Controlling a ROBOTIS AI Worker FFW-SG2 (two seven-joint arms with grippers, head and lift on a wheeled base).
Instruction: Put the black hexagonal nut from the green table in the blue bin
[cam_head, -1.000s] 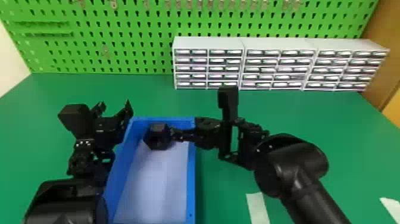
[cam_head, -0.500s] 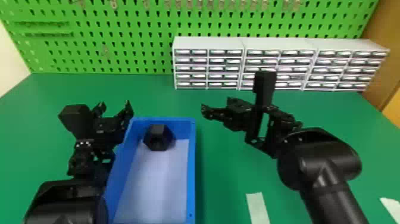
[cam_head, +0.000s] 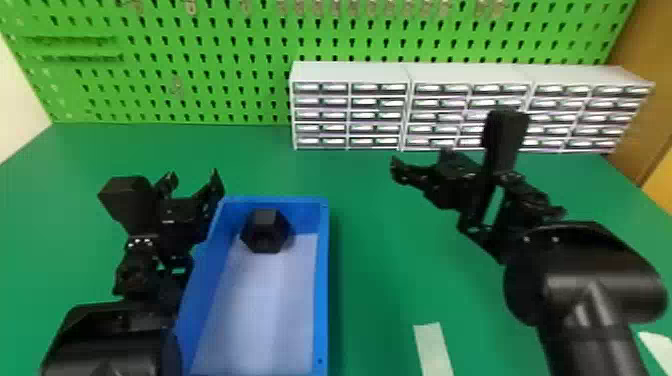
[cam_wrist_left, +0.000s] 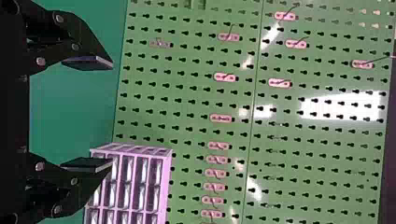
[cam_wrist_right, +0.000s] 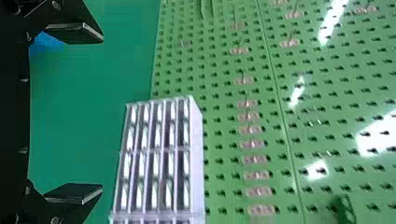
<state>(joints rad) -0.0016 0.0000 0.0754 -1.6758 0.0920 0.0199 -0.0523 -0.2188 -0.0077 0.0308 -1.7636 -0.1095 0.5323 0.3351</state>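
Observation:
The black hexagonal nut (cam_head: 266, 231) lies inside the blue bin (cam_head: 322, 280), on its floor by the far wall. My left gripper (cam_head: 192, 185) is parked at the bin's left side, its fingers apart. In the left wrist view the left gripper (cam_wrist_left: 112, 114) is open with nothing between its pads. My right gripper (cam_head: 417, 160) is over the green table (cam_head: 390, 260), right of the bin and apart from the nut. The right wrist view has the right gripper (cam_wrist_right: 102, 114) open, its two pads wide apart and nothing held.
White drawer cabinets (cam_head: 350, 72) stand along the back of the table, partly behind the right arm. Behind them rises a green pegboard (cam_head: 210, 65) with hooks. A pale tape strip (cam_head: 433, 347) lies near the table's front, right of the bin.
My right gripper, at the nut inside the bin a second ago, has let it go and moved off to the right and away from the bin. The nut stays inside; the left arm has kept still.

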